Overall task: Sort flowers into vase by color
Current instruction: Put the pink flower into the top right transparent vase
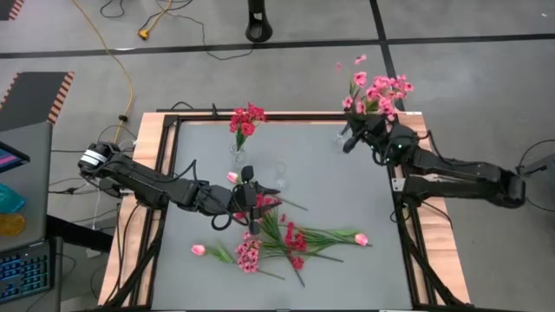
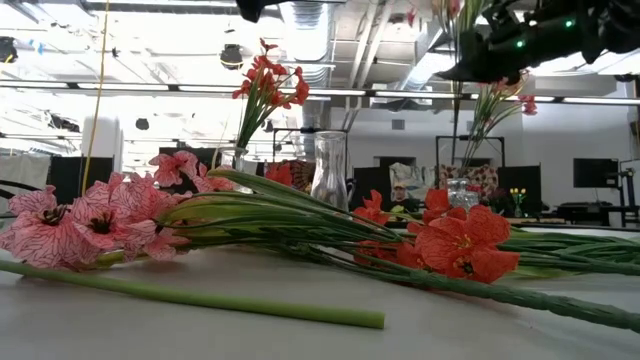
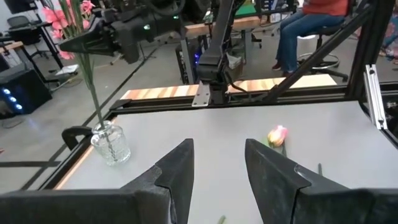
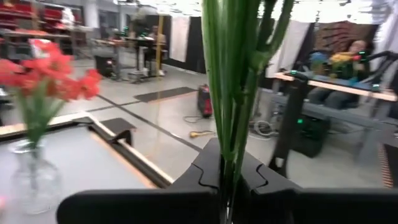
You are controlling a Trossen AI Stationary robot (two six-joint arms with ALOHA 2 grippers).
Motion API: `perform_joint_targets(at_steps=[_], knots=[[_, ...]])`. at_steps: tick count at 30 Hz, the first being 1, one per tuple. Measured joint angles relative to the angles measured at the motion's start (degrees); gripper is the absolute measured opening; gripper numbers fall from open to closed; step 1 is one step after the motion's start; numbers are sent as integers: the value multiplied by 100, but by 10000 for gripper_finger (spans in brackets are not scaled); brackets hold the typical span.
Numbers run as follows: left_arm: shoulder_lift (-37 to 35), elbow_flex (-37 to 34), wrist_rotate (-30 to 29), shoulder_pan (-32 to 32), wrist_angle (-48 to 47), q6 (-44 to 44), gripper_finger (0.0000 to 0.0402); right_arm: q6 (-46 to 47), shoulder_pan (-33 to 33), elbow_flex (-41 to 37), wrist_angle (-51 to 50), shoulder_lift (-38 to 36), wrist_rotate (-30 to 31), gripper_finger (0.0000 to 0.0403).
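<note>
My right gripper (image 1: 354,139) is shut on a bunch of pink small-blossom sprays (image 1: 379,91) at the table's far right corner, above a small glass jar (image 3: 111,144). My left gripper (image 3: 217,177) hovers open over the table's middle, beside the loose pile. That pile holds red clusters (image 1: 293,236), a pink spray (image 1: 248,253) and pale pink buds (image 1: 362,239), all lying flat on the table. Red flowers (image 1: 247,118) stand by their stems in a glass vase (image 1: 237,156) at the far edge. Another clear vase (image 2: 330,170) stands without flowers. My right gripper pinches the green stems (image 4: 233,124) of the pink sprays between its two fingers (image 4: 261,180), which lie across the stems partway along them. The bunch stands nearly upright, with its blossoms above the fingers. A stem runs down from the hold into the small glass jar.
The table's raised black frame (image 1: 408,251) and wooden border run around the grey surface. A long loose stem (image 2: 200,296) lies near the table's near edge. Bare surface lies between the pile and the right side (image 1: 364,191). People sit beyond the table (image 3: 311,25).
</note>
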Motion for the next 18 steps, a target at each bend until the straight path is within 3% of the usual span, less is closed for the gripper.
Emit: perform_joint_targets(at_steps=[12, 18], knots=[[0, 0, 0, 0, 46, 3, 132, -61, -441, 0, 1, 493, -20, 36], [0, 0, 0, 0, 44, -1, 132, -59, -605, 0, 542, 971, -26, 27]])
